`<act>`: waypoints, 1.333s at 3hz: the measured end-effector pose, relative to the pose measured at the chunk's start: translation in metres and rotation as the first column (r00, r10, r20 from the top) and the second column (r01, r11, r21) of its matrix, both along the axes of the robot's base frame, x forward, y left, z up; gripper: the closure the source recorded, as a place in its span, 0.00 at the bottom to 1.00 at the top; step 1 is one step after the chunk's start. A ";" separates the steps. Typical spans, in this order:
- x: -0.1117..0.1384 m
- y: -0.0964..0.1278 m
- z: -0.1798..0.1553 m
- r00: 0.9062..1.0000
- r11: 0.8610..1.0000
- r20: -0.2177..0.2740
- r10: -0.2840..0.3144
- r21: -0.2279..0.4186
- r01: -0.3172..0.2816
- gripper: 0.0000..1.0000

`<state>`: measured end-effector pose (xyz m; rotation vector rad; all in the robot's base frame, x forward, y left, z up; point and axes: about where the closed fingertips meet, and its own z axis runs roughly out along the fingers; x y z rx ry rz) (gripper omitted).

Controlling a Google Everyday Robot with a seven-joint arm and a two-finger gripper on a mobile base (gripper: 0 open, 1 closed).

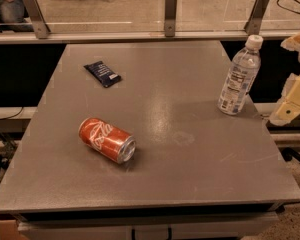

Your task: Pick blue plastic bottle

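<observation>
One clear bottle [238, 79]; hand [290, 104] seemingly right

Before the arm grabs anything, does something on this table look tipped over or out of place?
The red soda can lies on its side near the table's front left; no spill shows. The blue plastic bottle stands upright, with the pincer just right of it.

I see a warm, fairly dim light falling from above. The grey table [155, 184] carries a soft pale sheen down its middle. The red soda can [107, 139] casts a short, soft shadow beneath it, and the blue plastic bottle [238, 76] glints. The gripper [291, 103], off the table's right edge, shows cream-yellow against black shadow.
</observation>
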<state>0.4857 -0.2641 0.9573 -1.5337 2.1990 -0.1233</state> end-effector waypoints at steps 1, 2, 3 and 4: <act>0.020 -0.005 -0.017 0.999 0.996 0.047 -0.007 0.092 0.003 0.00; 0.037 -0.006 -0.033 0.995 0.975 0.099 -0.018 0.222 -0.004 0.00; 0.052 -0.003 -0.042 0.988 0.936 0.148 -0.038 0.351 -0.017 0.00; 0.066 0.006 -0.049 0.983 0.884 0.174 -0.061 0.466 -0.027 0.00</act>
